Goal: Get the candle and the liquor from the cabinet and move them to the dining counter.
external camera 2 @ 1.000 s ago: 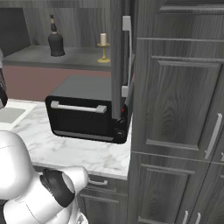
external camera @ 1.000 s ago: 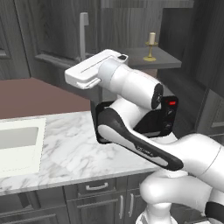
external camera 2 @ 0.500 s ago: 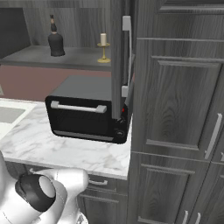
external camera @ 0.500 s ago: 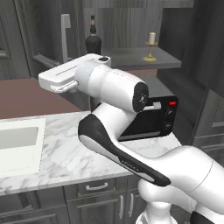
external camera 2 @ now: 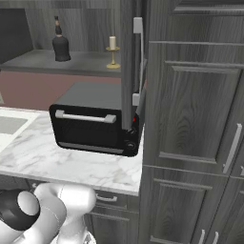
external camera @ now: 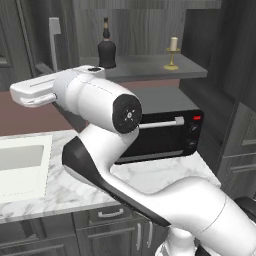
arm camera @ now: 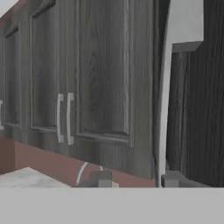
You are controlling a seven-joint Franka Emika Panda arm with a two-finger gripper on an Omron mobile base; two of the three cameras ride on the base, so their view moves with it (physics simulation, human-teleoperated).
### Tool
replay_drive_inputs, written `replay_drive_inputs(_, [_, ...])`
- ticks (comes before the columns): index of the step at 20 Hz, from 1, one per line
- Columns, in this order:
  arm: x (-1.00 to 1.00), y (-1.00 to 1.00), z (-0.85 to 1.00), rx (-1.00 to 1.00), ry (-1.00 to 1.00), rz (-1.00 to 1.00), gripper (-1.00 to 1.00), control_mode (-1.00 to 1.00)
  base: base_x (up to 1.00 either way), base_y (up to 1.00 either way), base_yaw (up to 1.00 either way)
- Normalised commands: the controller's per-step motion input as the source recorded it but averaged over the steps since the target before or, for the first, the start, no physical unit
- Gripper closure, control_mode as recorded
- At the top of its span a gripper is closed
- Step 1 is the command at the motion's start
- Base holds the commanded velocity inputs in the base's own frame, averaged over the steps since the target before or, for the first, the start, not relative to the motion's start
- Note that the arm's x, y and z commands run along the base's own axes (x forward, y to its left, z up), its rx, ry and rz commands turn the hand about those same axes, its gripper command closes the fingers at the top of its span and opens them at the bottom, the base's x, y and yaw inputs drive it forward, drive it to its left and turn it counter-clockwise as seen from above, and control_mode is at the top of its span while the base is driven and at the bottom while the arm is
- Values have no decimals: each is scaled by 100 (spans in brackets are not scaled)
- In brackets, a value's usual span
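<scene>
- Hand view: the pincer (arm camera: 133,179) is seen with its tips apart and a silver bar handle between them, by the right tip, aimed at dark cabinet doors.
- The white arm (external camera: 100,107) is stretched to the left over the marble table (external camera: 150,175).
- The liquor (external camera: 106,50) is stood on the open cabinet (external camera 2: 190,95) shelf, at the back left.
- The candle (external camera: 173,52) is stood on the same shelf, to the right, well apart from the liquor.
- A black oven (external camera 2: 93,124) is set on the table below the shelf.
</scene>
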Motion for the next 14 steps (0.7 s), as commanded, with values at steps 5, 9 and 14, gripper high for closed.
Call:
replay_drive_inputs(5, [0,9,0,0,0,1,-100,-100,0,0,0])
replay_drive_inputs(9, [0,0,0,0,0,0,-100,-100,0,0,0])
replay_drive_inputs(14, [-29,-1,0,0,-1,0,-100,-100,0,0,0])
